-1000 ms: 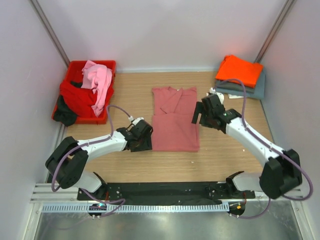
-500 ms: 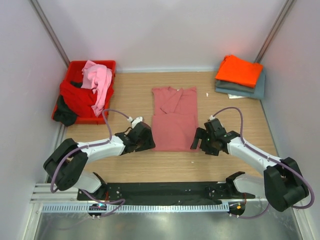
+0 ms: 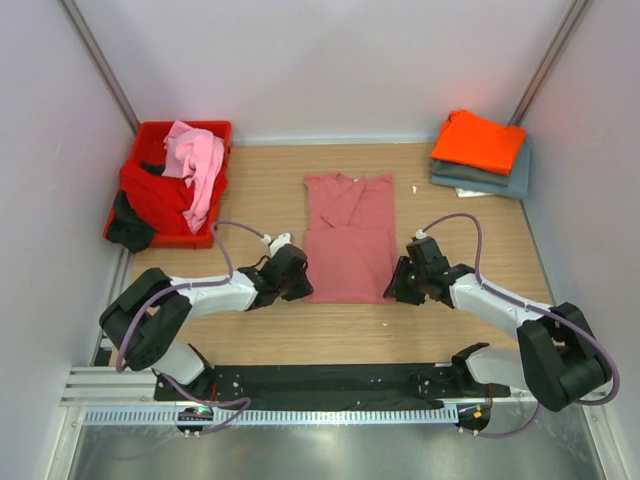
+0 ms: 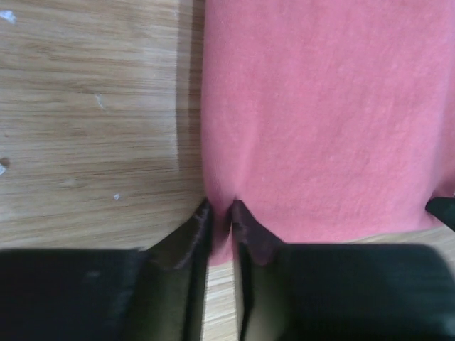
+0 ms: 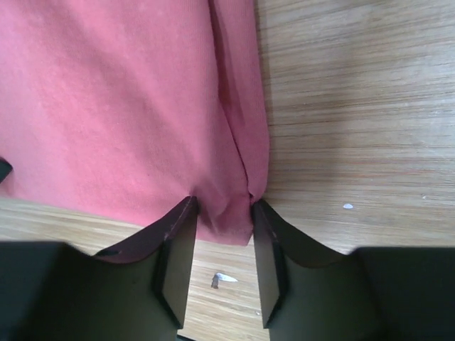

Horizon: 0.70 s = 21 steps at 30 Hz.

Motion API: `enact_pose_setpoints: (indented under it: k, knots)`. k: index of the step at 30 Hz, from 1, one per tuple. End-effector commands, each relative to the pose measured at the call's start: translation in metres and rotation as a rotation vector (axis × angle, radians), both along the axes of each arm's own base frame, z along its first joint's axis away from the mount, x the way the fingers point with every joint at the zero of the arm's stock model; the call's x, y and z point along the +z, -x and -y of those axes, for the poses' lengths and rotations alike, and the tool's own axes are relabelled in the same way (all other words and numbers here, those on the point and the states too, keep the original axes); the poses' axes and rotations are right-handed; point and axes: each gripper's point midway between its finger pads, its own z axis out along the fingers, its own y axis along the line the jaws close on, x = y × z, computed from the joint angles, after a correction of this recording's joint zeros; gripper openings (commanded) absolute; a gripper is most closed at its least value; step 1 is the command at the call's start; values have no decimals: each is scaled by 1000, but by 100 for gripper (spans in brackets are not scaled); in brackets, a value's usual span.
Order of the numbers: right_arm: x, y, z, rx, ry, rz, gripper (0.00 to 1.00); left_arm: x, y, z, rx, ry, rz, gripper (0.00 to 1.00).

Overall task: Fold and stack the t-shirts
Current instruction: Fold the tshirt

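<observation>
Pinching one salmon-pink t-shirt (image 3: 348,250) hem: left tool (image 4: 220,214), right tool (image 5: 222,210).

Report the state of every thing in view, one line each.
salmon-pink t-shirt: lying flat, sides folded in
left gripper: shut on its near left corner
right gripper: closing on its near right corner
orange t-shirt: folded, stacked on grey-blue t-shirt
red crate: holds crumpled shirts
</observation>
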Motion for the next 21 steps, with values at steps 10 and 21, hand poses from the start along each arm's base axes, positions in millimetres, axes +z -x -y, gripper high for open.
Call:
enact_pose_setpoints:
  k: [10,21]
  knots:
    - [22,17,3,15,-23,11,2,5,43,-9,-56,-101,-41,0]
    - [62,67,-11,27,-167,22,1,51,91,-36,-64,-110,-66,0]
